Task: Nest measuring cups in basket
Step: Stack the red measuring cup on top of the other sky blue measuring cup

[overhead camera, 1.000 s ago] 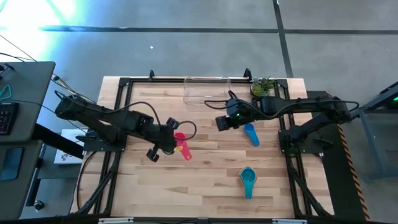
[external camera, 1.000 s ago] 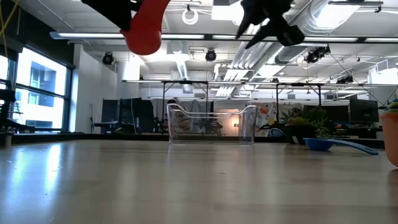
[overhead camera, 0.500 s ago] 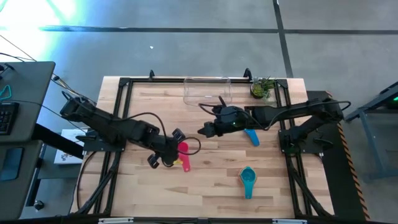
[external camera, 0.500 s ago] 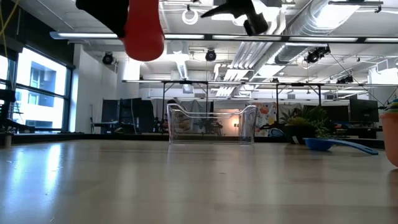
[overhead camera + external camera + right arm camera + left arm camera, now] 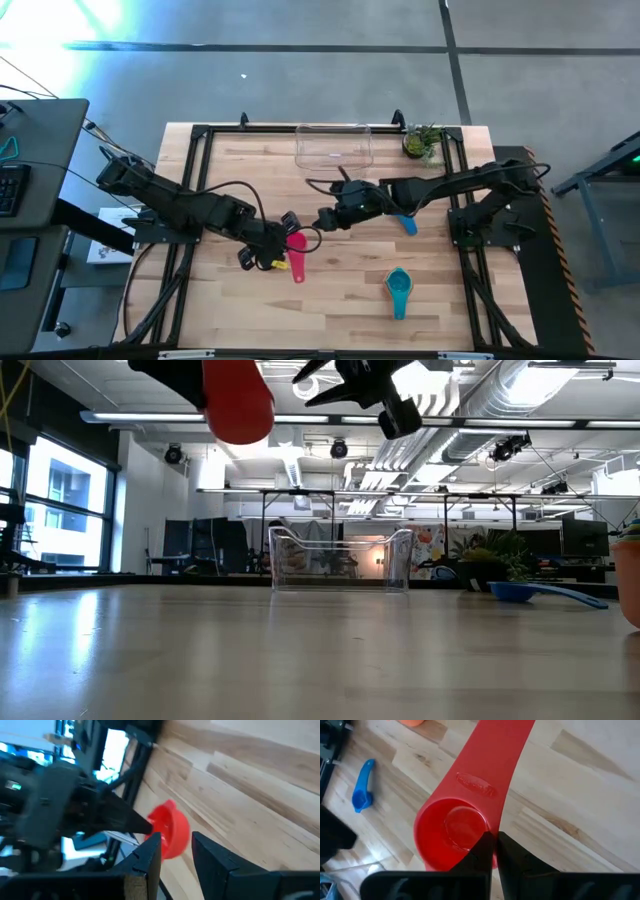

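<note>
My left gripper [image 5: 283, 240] is shut on a red measuring cup [image 5: 296, 252] and holds it high above the table's middle; the low view shows the cup [image 5: 238, 402] near the picture's top. My right gripper [image 5: 324, 219] is open and hovers just right of that cup, its fingers [image 5: 150, 851] level with the red bowl [image 5: 170, 836]. A blue cup [image 5: 405, 221] and a teal cup [image 5: 399, 289] lie on the table's right half. The clear basket [image 5: 333, 145] stands at the far edge. My left gripper pinches the red cup's bowl at its rim [image 5: 493, 831]. One finger [image 5: 475, 857] sits over the bowl's inside, the other outside. The cup is lifted clear of the table, and its flat handle [image 5: 497, 755] points away from the fingers.
A small green potted plant [image 5: 422, 141] stands right of the basket at the far edge. A black frame [image 5: 200, 135] runs round the table. Bare wood lies between the basket and the two grippers and along the near left side.
My right gripper has moved toward the table's left and slightly nearer, closing in on the red cup. My left gripper has carried the red cup a little toward the near edge, still high in the air.
</note>
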